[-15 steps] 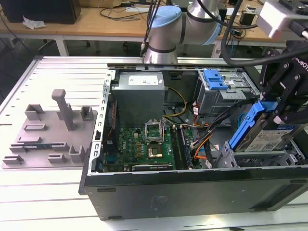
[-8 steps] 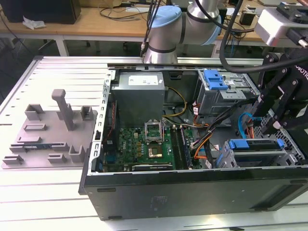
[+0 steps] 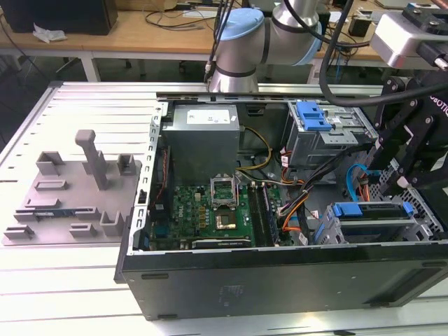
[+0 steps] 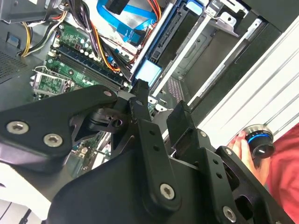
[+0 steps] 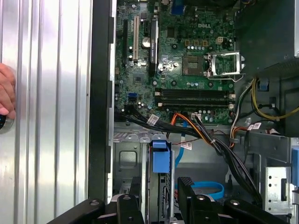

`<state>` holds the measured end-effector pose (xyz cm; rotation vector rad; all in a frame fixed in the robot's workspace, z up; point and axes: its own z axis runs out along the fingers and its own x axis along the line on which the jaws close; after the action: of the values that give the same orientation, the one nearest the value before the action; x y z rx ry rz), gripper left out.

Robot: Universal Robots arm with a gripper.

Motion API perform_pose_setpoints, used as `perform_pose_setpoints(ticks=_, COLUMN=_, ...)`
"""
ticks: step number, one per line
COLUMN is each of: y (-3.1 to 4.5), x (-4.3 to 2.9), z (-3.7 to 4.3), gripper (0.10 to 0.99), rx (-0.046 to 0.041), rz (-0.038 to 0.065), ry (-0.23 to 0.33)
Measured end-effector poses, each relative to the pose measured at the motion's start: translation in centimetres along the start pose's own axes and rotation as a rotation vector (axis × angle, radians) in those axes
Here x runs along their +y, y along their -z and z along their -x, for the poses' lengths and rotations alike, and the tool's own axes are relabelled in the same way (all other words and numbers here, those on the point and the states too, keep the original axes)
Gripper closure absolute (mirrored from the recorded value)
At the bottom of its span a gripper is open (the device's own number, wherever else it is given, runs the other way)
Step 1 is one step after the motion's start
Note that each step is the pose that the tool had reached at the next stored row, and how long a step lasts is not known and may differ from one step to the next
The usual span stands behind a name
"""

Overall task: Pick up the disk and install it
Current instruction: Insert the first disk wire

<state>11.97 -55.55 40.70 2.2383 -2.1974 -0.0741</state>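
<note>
Stiff, dense and likely shock-sensitive, the silver blue-railed metal disk [image 3: 374, 222] sits edgewise in the metal corner cage [image 3: 427, 225] of the black computer case [image 3: 280, 269], best pinched across its flat faces; the black gripper [image 4: 160, 96] hangs nearby, parted, empty.

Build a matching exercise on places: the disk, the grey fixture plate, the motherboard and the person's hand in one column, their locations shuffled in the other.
Things:
1. disk
2. grey fixture plate
3. motherboard
4. hand

Places:
A. on the table, to the exterior view's left of the computer case
B. by a blue-ringed knob, outside the case
C. on edge in the drive cage
D. lying flat inside the case

Pairs: 1-C, 2-A, 3-D, 4-B
</note>
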Motion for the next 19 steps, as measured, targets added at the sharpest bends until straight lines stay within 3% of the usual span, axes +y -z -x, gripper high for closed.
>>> perform_pose_setpoints(ticks=6, y=0.0, x=0.0, z=0.0, gripper=0.647, rx=0.0003, rz=0.0, ry=0.002)
perform_pose_setpoints(ticks=7, y=-0.03, x=-0.03, z=0.98, gripper=0.647, rx=0.0171, rz=0.0, ry=0.002)
perform_pose_setpoints(ticks=8, y=-0.08, x=-0.06, z=2.69, gripper=0.647, rx=0.0382, rz=0.001, ry=0.001)
perform_pose_setpoints(ticks=9, y=-0.13, x=-0.09, z=4.65, gripper=0.647, rx=0.0734, rz=0.001, ry=-0.001)
perform_pose_setpoints(ticks=11, y=-0.25, x=-0.15, z=7.85, gripper=0.647, rx=0.1246, rz=0.002, ry=-0.002)
perform_pose_setpoints(ticks=12, y=-0.29, x=-0.16, z=8.29, gripper=0.647, rx=0.1623, rz=0.003, ry=-0.001)
perform_pose_setpoints(ticks=13, y=-0.32, x=-0.17, z=8.57, gripper=0.647, rx=0.1841, rz=0.004, ry=0.002)
perform_pose_setpoints(ticks=16, y=-0.35, x=-0.26, z=9.61, gripper=0.647, rx=0.1881, rz=0.004, ry=0.007)
perform_pose_setpoints(ticks=19, y=-0.36, x=-0.43, z=9.88, gripper=0.647, rx=0.1934, rz=0.004, ry=0.02)
